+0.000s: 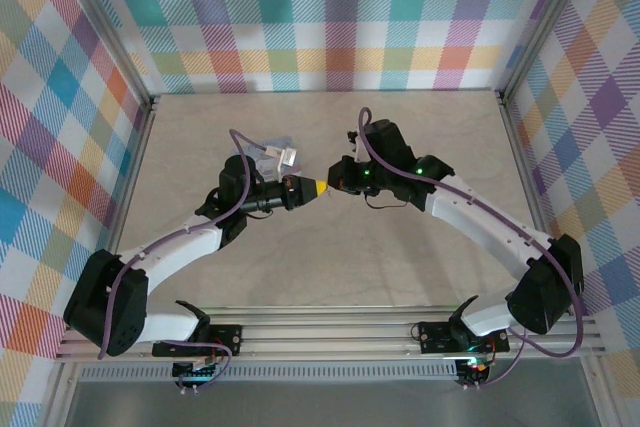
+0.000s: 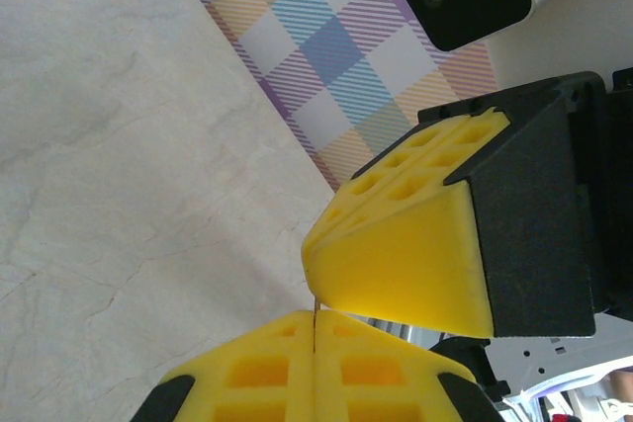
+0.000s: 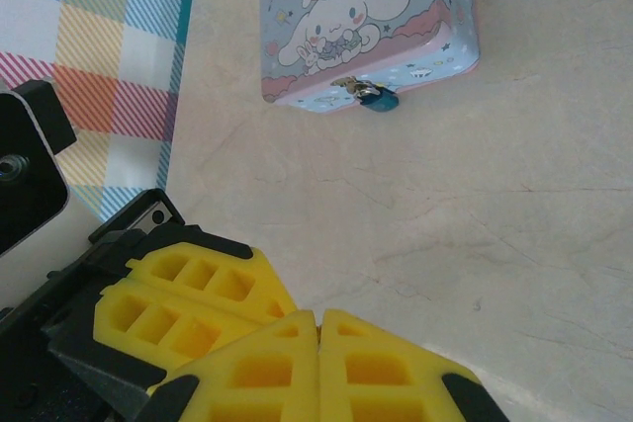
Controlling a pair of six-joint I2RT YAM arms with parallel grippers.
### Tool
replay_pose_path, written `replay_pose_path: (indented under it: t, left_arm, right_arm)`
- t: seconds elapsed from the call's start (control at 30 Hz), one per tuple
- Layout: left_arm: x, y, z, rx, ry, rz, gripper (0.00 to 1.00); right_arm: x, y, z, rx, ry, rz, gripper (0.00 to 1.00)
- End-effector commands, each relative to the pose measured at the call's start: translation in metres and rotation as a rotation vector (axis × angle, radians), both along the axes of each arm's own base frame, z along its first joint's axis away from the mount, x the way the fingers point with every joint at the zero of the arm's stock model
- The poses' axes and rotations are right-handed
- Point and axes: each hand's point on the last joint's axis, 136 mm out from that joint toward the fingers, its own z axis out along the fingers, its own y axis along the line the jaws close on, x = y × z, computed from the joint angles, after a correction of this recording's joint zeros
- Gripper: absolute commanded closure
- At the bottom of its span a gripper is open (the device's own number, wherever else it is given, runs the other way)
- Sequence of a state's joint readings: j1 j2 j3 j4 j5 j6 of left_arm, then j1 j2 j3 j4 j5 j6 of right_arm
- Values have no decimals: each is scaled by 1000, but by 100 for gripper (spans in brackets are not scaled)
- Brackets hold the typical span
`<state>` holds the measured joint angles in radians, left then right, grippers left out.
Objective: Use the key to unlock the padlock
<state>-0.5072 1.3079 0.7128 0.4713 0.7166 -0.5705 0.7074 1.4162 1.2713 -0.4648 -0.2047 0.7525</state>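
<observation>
Padlock (image 3: 378,99) check: small and dark blue, it hangs at the front clasp of the cartoon tin (image 3: 366,17), which sits on the table (image 3: 514,244), well apart from both grippers. Mid-air over the table, the left gripper (image 2: 315,343) has its yellow pads pressed together, and a thin sliver, which I take for the key (image 2: 315,305) seen edge-on, pokes up from their seam. The right gripper (image 3: 318,328) meets it tip to tip with its pads also closed. Whether it has hold of anything I cannot tell. This looks like the key being sorted between the two grippers, with no unlocking yet. The next move calls for carrying the key to the padlock and lining it up with the keyhole, which isn't visible. Count: one padlock, one key, one tin, two grippers.
</observation>
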Motion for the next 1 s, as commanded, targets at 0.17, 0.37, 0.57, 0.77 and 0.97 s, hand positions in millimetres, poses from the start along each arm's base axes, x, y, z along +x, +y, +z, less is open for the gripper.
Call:
replay_pose_path:
  t: [0.17, 0.37, 0.57, 0.77, 0.97]
  left_arm:
    - [17, 45, 0, 34, -5, 155, 100]
    - [38, 101, -13, 127, 66, 331, 100]
    - [66, 204, -55, 356, 300, 701, 100]
    - [80, 275, -85, 401, 441, 909, 100]
    - [105, 286, -124, 482, 520, 888, 100]
  right_arm:
    - [16, -4, 16, 29, -49, -24, 59]
    - [50, 1, 0, -11, -43, -15, 48]
    - [106, 26, -45, -104, -18, 21, 44]
    - [159, 54, -90, -172, -4, 68, 39]
    - [189, 73, -122, -172, 21, 111, 38]
